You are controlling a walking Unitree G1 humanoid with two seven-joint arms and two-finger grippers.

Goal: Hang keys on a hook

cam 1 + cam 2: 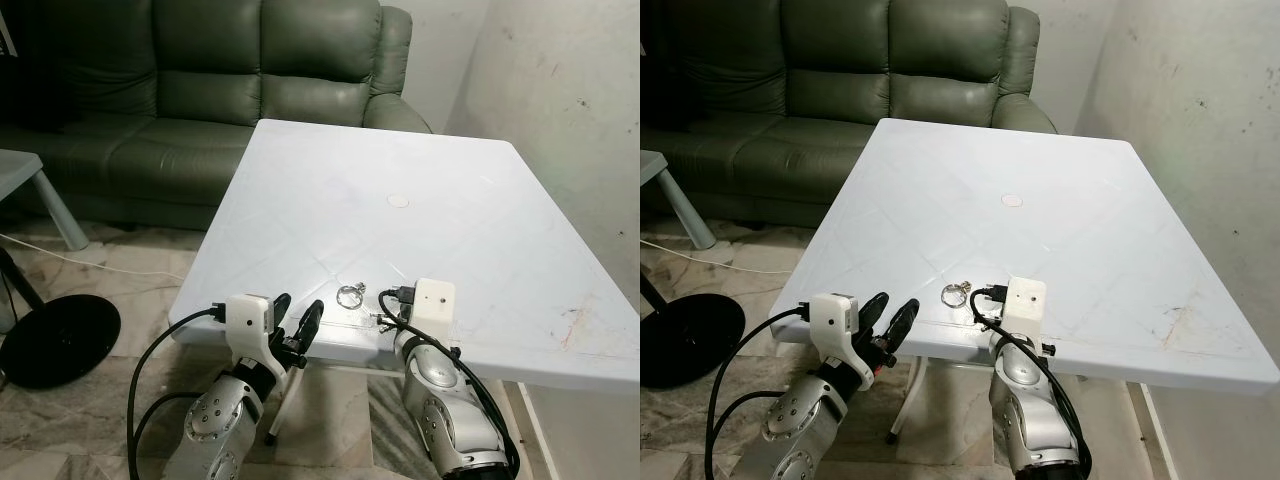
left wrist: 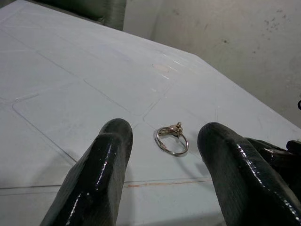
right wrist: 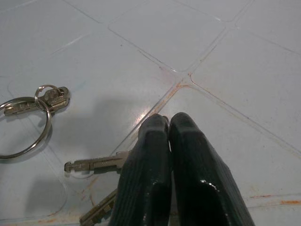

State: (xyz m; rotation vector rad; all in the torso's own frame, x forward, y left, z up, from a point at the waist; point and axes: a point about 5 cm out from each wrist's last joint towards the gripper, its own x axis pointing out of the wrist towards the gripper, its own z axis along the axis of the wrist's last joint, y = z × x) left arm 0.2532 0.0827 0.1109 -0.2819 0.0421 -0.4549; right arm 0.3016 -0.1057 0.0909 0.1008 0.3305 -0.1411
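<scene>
Right gripper (image 3: 168, 123) pinches 2 keys (image 3: 94, 165) on the table (image 1: 450, 200); left gripper (image 2: 162, 136), spread wide, faces the key ring (image 2: 171, 139).

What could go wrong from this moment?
The right tool is pinched shut on the small ring of the keys, a thin hold that may slip when lifted. The keys lie near the white table edge, so a slip could drop them to the floor. The loose key ring beside them might be dragged along.

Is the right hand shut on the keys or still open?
Shut. The right hand has its fingers pressed together at the table, over the keys; whether it pinches their ring is unclear.
</scene>
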